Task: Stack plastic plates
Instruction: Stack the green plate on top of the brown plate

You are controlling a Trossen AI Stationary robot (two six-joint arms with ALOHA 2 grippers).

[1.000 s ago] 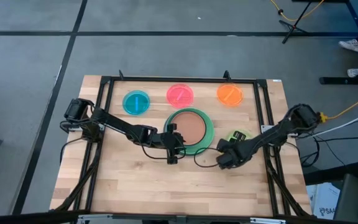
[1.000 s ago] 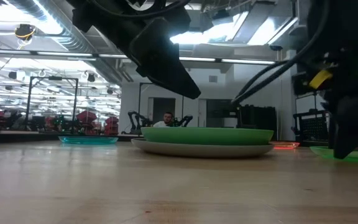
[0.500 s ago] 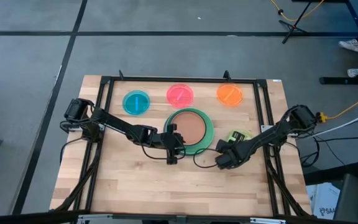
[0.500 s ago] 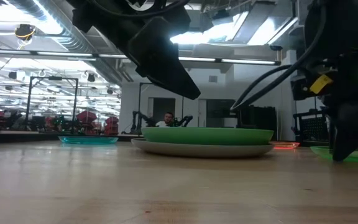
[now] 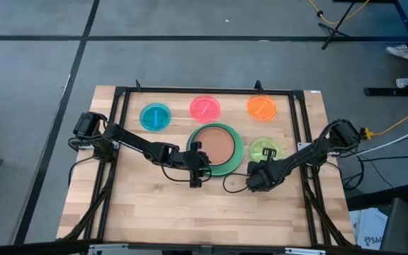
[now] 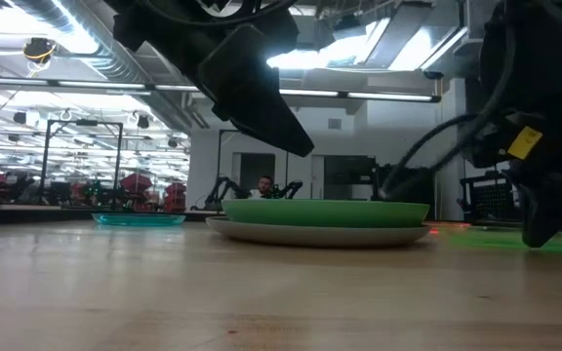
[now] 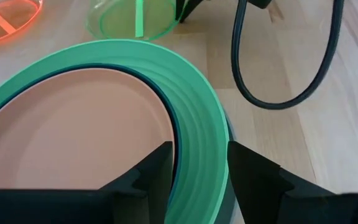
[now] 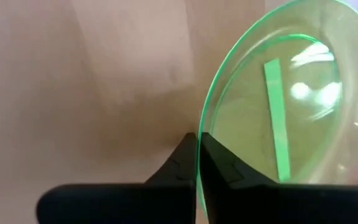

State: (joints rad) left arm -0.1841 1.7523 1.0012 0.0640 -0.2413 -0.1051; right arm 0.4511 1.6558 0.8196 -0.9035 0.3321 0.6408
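The left arm is reaching in from the table's left edge, its left gripper (image 5: 196,168) sitting at the near-left rim of the mint green plate (image 5: 234,157), fingers (image 7: 151,177) parted to either side of that rim without visibly pressing it. The brown plate (image 5: 217,145) is lying inside the green one, with a dark teal rim (image 7: 168,118) showing between them in the left wrist view (the high view shows it too). The low view is adding a grey plate (image 6: 310,234) underneath the stack. To the right, the right arm is stretching in from the right edge, and the right gripper (image 5: 255,181) is pinching the near edge of the lime plate (image 5: 263,148), fingers closed on its thin rim (image 8: 199,140). Along the far side, the blue plate (image 5: 154,116), pink plate (image 5: 205,108) and orange plate (image 5: 261,107) are lying singly.
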